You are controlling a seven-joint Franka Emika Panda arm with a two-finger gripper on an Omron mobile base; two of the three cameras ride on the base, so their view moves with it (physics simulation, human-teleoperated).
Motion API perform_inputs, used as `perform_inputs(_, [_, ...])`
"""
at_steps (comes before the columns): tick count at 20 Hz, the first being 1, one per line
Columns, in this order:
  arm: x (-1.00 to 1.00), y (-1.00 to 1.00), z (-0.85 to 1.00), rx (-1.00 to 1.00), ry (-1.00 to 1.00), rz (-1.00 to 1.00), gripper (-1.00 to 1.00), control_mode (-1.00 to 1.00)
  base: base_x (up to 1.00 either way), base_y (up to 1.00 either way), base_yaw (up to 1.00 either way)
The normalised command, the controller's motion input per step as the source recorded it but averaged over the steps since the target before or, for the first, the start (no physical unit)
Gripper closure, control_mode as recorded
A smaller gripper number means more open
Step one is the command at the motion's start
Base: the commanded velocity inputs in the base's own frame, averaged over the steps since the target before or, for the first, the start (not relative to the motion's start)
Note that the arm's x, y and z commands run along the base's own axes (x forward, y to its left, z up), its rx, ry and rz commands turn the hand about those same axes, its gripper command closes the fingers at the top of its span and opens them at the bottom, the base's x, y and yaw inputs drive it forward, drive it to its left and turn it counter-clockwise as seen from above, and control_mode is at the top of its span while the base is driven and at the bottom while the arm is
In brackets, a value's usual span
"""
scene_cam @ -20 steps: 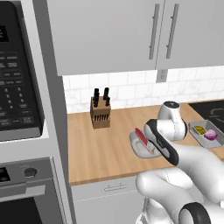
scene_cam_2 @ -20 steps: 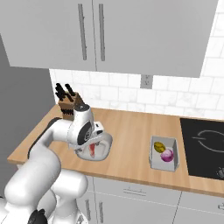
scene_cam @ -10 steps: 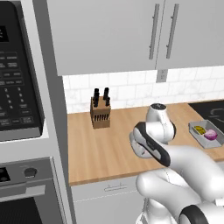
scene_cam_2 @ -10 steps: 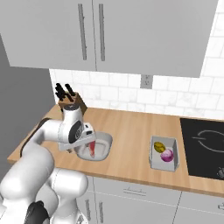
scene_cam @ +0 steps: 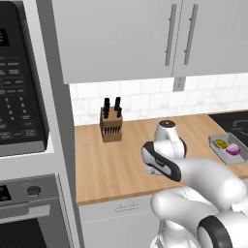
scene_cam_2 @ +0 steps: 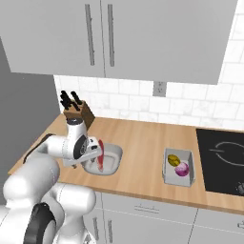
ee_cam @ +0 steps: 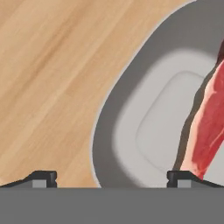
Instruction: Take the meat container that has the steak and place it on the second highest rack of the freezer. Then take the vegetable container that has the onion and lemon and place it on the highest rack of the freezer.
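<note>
The meat container (ee_cam: 114, 114) is a shallow grey tray on the wooden counter, with the red steak (ee_cam: 209, 127) lying along its right side. My gripper (ee_cam: 113, 178) hangs open just above its rim. One fingertip (ee_cam: 43, 177) is over bare wood and the other is beside the steak. From the right base camera the meat container (scene_cam_2: 110, 162) and steak (scene_cam_2: 100, 155) sit mostly to the right of my hand. The vegetable container (scene_cam_2: 178, 167) holds the lemon (scene_cam_2: 173, 159) and onion (scene_cam_2: 181, 169), and this vegetable container (scene_cam: 227, 147) stands well to the right. The freezer is out of view.
A knife block (scene_cam_2: 76, 107) stands at the back of the counter against the tiled wall. A black cooktop (scene_cam_2: 224, 159) lies right of the vegetable container. Wall cabinets hang overhead. An oven stack (scene_cam: 24, 121) rises at the counter's left end.
The hand has swung left over the meat container and now covers it in the left base view. The jaws stay wide apart. Both containers rest where they were.
</note>
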Motion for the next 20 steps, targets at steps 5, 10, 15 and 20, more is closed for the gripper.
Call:
perform_inputs(5, [0.18,0.02,-0.30,0.00,0.00,0.00,-1.00,-1.00,0.00,0.00,0.00])
perform_inputs(10, [0.02,0.00,-0.43,0.00,0.00,0.00,-1.00,-1.00,0.00,0.00,0.00])
perform_inputs(15, [0.01,0.01,-0.30,0.00,0.00,0.00,-1.00,-1.00,0.00,0.00,0.00])
perform_inputs(20, [0.01,0.02,-0.24,0.00,0.00,0.00,1.00,-1.00,0.00,0.00,0.00])
